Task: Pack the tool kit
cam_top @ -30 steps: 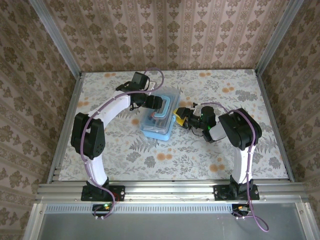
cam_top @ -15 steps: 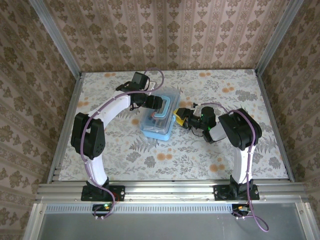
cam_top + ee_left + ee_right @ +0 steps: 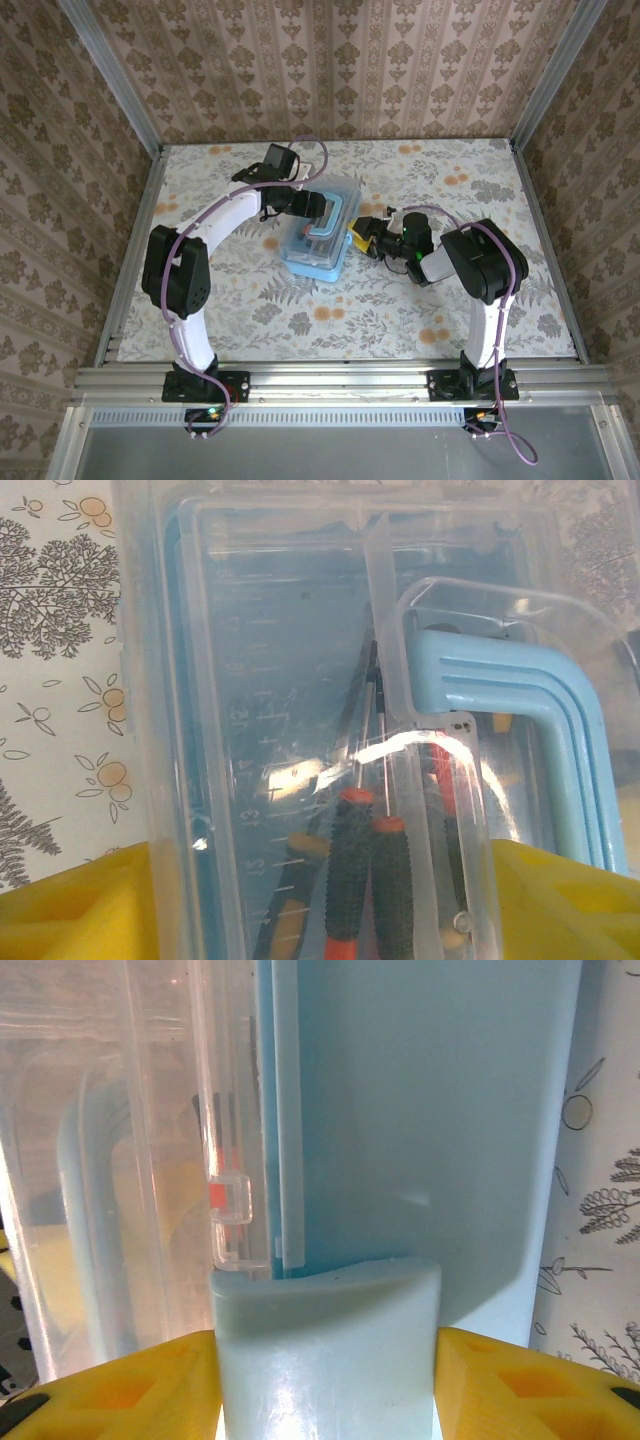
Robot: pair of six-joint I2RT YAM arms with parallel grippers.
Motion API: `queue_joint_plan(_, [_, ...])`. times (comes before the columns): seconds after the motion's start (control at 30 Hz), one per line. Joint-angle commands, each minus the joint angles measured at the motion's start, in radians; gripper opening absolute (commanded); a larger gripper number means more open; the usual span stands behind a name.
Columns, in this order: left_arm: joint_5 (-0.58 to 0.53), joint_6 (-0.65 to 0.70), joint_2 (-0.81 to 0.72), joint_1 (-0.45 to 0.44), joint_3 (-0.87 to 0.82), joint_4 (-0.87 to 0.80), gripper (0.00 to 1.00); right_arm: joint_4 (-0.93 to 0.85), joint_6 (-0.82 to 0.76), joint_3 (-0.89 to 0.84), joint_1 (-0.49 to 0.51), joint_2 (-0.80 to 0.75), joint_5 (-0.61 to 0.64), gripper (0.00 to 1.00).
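Two grippers meet at the case (image 3: pixel 318 233) mid-surface: the left gripper (image 3: pixel 322 212), jaws wide, straddles its lid and handle (image 3: pixel 520 710). The right gripper (image 3: pixel 360 237) clasps the case's right latch (image 3: pixel 325 1355); screwdrivers (image 3: pixel 372 875) lie inside.

Even, bright overhead light with soft shadows; glare streaks the clear lid (image 3: pixel 300 730) — nearby yellow fingers (image 3: pixel 500 1385) blur in wrist views.

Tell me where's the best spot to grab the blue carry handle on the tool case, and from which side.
Grip the blue handle across its straight top bar, coming from above the clear lid. It is a U-shaped loop lying flat on the lid, so fingers would likely need to hook under the bar first.
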Motion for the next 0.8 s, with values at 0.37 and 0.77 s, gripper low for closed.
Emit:
queue_joint_plan(0.37, [0.131,-0.044,0.107,-0.022,-0.055,-0.100,0.40,0.005,-0.036,-0.025,0.015,-0.063,-0.016,0.63])
queue_joint_plan(0.77, [0.133,-0.047,0.106,-0.024,-0.057,-0.099,0.40,0.085,0.001,-0.030,0.015,-0.001,0.010,0.68])
